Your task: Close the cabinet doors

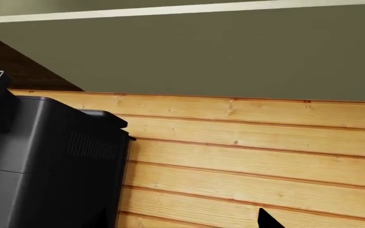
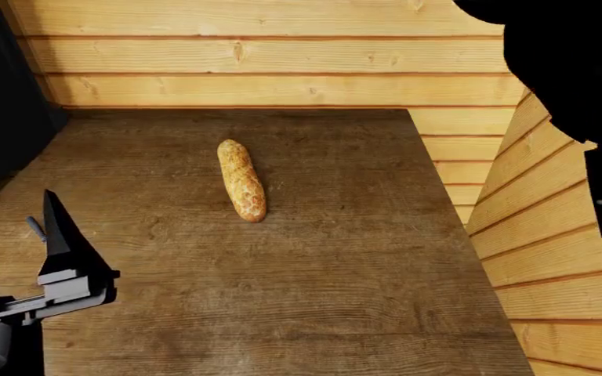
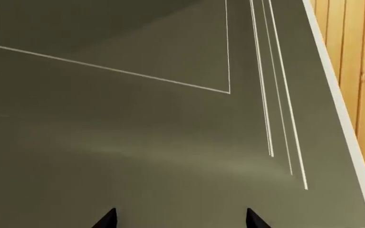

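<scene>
The right end effector [image 3: 179,219], fingers spread and empty, faces the grey cabinet door [image 3: 138,118] ready to push it shut, while a bread loaf [image 2: 241,180] lies on the worktop [image 2: 332,274].

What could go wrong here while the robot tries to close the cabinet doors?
The right gripper is open and very close to the grey cabinet door; its tips could scrape or slip along the flat panel instead of pushing it. The head view shows no door, only the bread on the counter, so steering is likely blind. The left gripper hangs low over the counter and could bump it.
</scene>
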Available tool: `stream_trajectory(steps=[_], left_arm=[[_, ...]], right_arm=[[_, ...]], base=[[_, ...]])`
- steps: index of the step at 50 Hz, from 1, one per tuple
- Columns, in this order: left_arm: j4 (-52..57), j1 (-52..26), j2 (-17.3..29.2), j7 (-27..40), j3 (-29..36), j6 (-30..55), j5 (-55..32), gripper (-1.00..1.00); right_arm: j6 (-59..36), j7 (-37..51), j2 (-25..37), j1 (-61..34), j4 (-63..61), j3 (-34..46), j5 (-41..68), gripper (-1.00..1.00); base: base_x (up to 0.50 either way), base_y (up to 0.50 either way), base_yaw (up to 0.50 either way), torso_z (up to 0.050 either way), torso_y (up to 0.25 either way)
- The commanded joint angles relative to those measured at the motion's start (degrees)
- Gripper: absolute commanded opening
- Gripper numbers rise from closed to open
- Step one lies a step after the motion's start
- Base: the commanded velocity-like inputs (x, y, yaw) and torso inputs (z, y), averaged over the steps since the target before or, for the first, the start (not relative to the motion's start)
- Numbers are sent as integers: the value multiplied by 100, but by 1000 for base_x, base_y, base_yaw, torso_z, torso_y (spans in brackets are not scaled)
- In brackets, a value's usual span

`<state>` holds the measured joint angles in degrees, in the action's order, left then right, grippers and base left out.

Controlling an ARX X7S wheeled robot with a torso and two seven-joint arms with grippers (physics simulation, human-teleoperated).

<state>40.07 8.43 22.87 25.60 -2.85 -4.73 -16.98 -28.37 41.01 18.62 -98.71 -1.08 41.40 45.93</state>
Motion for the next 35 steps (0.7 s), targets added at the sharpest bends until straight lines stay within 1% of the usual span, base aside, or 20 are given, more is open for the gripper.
stream_trajectory(steps=[1, 12, 30, 35], left_arm=[[-41, 17, 11, 5, -25, -54, -36, 100], [-59, 10, 22, 15, -12, -64, -33, 100], [-45, 32, 48, 37, -8, -74, -45, 100], [-38, 40, 54, 46, -9, -77, -46, 100]], right_arm=[[157, -434, -259, 561, 1233, 763, 799, 100], [329, -637, -388, 630, 1962, 863, 592, 100], [356, -726, -462, 552, 2423, 923, 466, 100], [384, -833, -568, 453, 2852, 959, 380, 100]], base=[[0, 0, 0, 0, 0], [3, 0, 1, 0, 0], [3, 0, 0, 0, 0], [3, 1, 2, 0, 0]])
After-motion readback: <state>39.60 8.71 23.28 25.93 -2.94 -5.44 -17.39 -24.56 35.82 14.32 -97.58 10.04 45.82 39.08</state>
